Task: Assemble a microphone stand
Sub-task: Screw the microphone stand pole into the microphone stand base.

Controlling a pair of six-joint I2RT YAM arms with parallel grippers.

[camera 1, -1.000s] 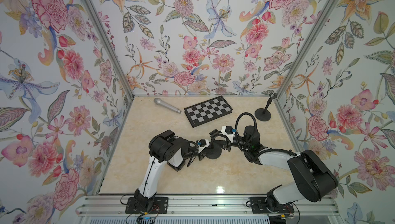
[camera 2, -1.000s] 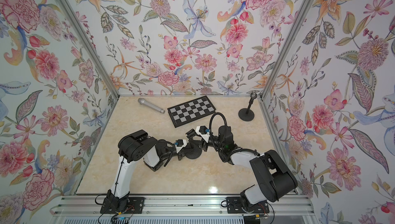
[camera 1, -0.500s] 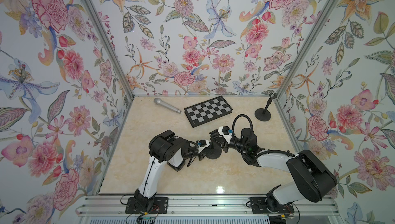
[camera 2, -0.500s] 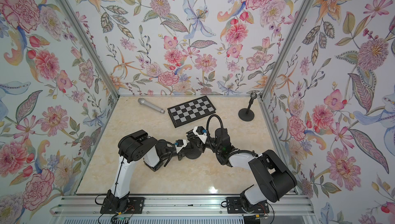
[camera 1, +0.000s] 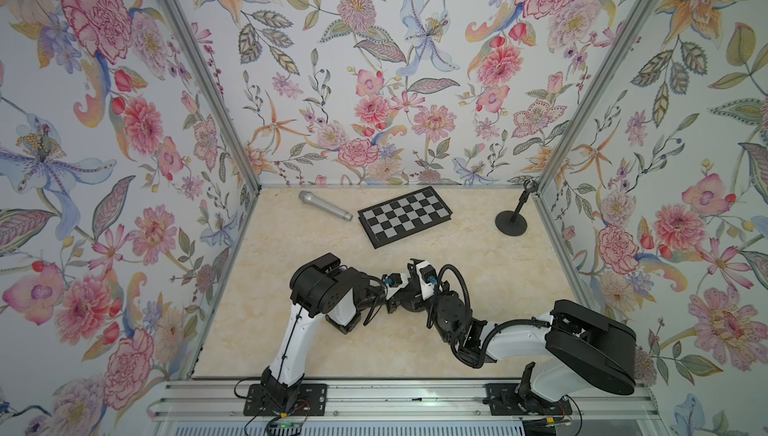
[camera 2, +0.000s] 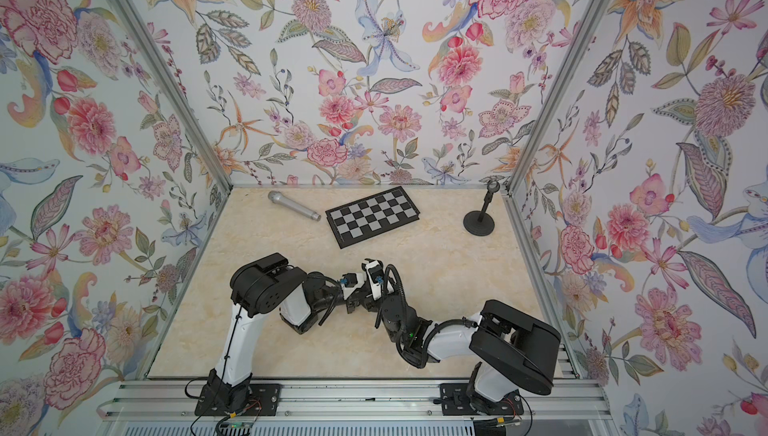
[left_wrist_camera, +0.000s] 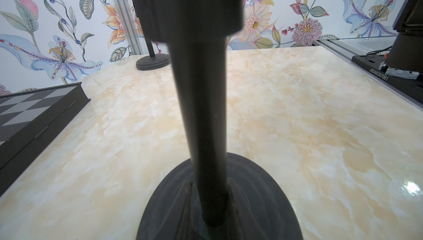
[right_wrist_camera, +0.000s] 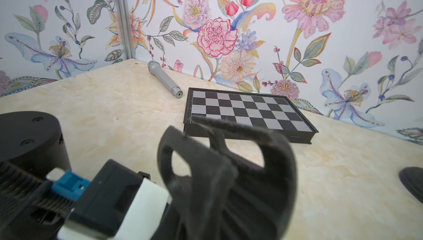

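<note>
A black stand pole (left_wrist_camera: 201,113) rises from its round base (left_wrist_camera: 251,204) at the middle of the table. My left gripper (camera 1: 400,289) is shut on the pole low down; its fingertips show at the bottom of the left wrist view. At the pole's top sits a black microphone clip (right_wrist_camera: 251,170), seen in both top views (camera 1: 412,265) (camera 2: 368,264). My right gripper (camera 1: 417,272) is shut on the clip from the right. The clip hides the right gripper's fingers in the right wrist view. A silver microphone (camera 1: 324,205) (right_wrist_camera: 163,78) lies at the back left.
A folded chessboard (camera 1: 405,215) (right_wrist_camera: 247,110) lies at the back middle. A second, assembled black stand (camera 1: 512,222) (left_wrist_camera: 153,61) stands in the back right corner. Flowered walls close three sides. The left arm's wrist (right_wrist_camera: 109,195) sits close beside the clip.
The right arm has moved a little to the left, onto the top of the pole, and its jaws have closed. The left arm has stayed put.
</note>
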